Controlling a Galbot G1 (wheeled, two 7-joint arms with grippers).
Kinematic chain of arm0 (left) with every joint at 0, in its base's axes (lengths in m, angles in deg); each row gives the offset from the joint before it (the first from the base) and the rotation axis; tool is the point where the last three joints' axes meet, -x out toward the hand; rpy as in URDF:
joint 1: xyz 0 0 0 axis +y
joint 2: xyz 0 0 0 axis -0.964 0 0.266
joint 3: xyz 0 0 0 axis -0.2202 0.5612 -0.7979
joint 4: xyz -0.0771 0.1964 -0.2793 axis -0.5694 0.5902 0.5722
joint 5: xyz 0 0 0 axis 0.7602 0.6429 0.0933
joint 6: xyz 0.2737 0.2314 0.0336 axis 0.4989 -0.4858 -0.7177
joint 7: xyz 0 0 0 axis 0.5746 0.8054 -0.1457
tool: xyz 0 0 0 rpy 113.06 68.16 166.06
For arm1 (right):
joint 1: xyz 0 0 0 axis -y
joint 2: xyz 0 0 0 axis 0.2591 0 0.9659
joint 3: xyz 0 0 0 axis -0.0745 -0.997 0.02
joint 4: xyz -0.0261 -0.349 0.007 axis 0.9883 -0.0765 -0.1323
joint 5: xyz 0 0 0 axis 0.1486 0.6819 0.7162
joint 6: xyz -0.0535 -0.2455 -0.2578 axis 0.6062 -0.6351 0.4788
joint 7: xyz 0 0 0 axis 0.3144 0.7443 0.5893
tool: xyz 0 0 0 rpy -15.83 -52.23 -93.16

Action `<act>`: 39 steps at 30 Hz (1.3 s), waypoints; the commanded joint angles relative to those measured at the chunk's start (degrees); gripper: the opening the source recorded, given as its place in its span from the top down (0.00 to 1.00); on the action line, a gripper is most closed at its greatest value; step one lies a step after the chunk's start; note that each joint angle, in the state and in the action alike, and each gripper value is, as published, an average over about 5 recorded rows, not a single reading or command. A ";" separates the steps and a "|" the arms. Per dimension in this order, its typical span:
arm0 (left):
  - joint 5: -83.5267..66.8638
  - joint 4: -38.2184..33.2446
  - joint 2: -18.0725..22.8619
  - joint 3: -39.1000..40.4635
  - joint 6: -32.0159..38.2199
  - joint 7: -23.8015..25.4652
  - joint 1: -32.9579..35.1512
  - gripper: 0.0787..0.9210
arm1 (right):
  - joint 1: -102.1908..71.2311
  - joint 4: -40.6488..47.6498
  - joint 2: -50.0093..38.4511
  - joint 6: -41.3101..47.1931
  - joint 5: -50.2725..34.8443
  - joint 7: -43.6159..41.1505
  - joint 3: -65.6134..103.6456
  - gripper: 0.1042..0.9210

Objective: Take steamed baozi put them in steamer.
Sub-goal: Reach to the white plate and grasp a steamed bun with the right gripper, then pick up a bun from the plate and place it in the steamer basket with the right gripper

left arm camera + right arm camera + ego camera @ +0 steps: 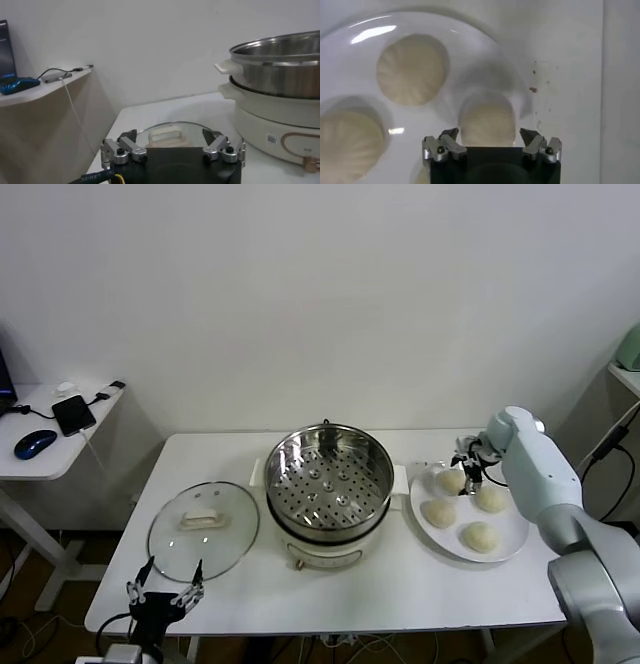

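right wrist view: a baozi (487,122) on the plate (350,65) is straddled by the right gripper (490,142), jaws wide, not yet clamped; left gripper (165,596) is parked wide.

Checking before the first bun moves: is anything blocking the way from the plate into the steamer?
Nothing visible. The steamer is uncovered, its glass lid lying on the table to its left. The right hand already straddles a baozi on the plate.
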 commanded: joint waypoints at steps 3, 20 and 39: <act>0.06 0.23 0.08 0.08 -0.01 0.00 0.12 0.12 | 0.07 0.97 0.42 0.01 0.77 0.47 0.53 0.29; 0.21 0.07 -0.20 0.52 -0.19 -0.01 -0.86 0.12 | 4.14 -13.91 -6.77 4.14 -16.19 -7.50 -9.83 0.45; 2.66 -0.13 -0.14 0.83 1.90 -2.07 -0.97 0.12 | 33.69 8.28 20.61 -17.13 -44.71 -23.78 -29.09 0.45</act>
